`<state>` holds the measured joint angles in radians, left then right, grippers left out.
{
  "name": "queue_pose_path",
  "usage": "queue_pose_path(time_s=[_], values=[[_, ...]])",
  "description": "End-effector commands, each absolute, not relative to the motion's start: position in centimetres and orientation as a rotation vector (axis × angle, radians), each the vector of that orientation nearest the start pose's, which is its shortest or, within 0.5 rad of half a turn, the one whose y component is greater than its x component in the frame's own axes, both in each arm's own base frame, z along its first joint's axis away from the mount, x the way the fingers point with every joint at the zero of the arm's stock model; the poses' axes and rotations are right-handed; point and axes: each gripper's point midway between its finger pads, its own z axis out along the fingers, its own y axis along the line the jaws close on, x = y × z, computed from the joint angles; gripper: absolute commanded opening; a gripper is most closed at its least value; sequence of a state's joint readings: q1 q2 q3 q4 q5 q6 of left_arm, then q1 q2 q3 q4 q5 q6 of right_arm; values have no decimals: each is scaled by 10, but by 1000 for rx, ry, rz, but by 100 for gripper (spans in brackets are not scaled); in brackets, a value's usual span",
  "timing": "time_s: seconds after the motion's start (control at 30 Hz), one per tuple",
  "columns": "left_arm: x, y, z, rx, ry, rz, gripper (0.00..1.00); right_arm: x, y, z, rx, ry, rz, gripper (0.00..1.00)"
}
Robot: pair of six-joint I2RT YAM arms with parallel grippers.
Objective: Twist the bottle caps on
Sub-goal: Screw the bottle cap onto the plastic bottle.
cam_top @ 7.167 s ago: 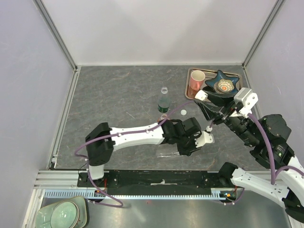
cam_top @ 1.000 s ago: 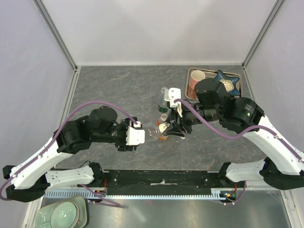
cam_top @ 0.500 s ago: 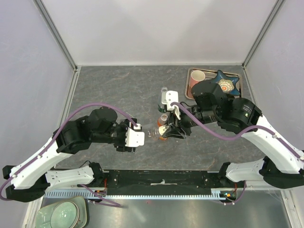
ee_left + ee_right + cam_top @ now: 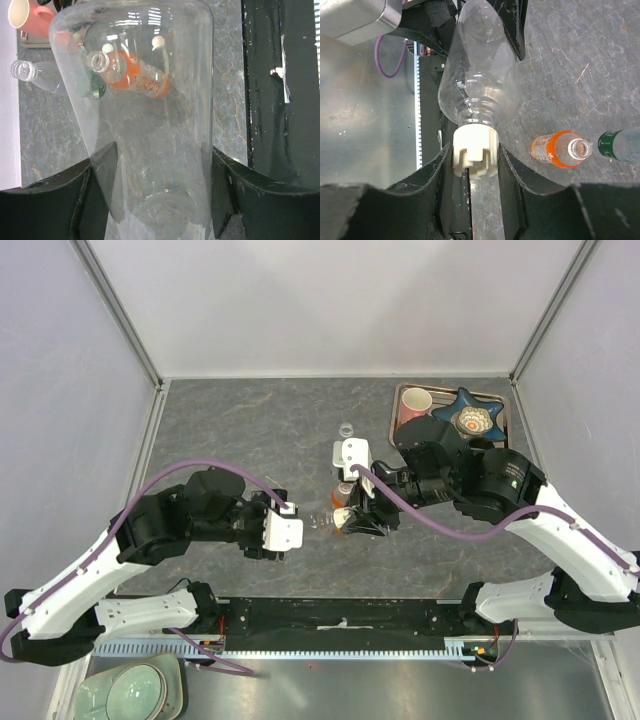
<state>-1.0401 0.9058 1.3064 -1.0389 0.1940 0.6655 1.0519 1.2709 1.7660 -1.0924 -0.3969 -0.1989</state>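
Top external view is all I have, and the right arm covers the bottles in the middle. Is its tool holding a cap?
Observer: Yes. The right wrist view shows a white cap between the right tool's fingers, on the neck of a clear bottle.
Operator: What holds that bottle's body?
Observer: The left tool. In the left wrist view, its fingers press both sides of the clear wall.
Operator: Is the orange bottle capped?
Observer: No. In the right wrist view the orange bottle has an open mouth.
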Motion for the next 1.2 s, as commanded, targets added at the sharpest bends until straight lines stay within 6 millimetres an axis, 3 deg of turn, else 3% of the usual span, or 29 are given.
queue_pose_path(time_s=[0.0,0.3,0.6,0.7,0.8,0.97,1.07,1.17], values=[[127,-228,339,1613,1254,-419,17,92,293,369,-1515,1676,916,13],[142,-246,373,1404,1308,-482,13,88,323,384,-1407,1563,1093,13],[140,-259,375,1411,1308,-533,12,87,339,365,-1429,1686,1099,15],[142,-262,377,1400,1304,-536,11,96,347,361,-1392,1727,1047,20],[142,-263,384,1350,1307,-557,8,104,357,366,-1316,1726,1020,22],[144,-264,395,1252,1329,-603,2,116,368,398,-1140,1656,991,22],[146,-268,405,1197,1328,-634,2,115,374,413,-1094,1643,1005,21],[145,-273,424,1154,1238,-662,4,105,381,413,-1121,1660,1020,21]])
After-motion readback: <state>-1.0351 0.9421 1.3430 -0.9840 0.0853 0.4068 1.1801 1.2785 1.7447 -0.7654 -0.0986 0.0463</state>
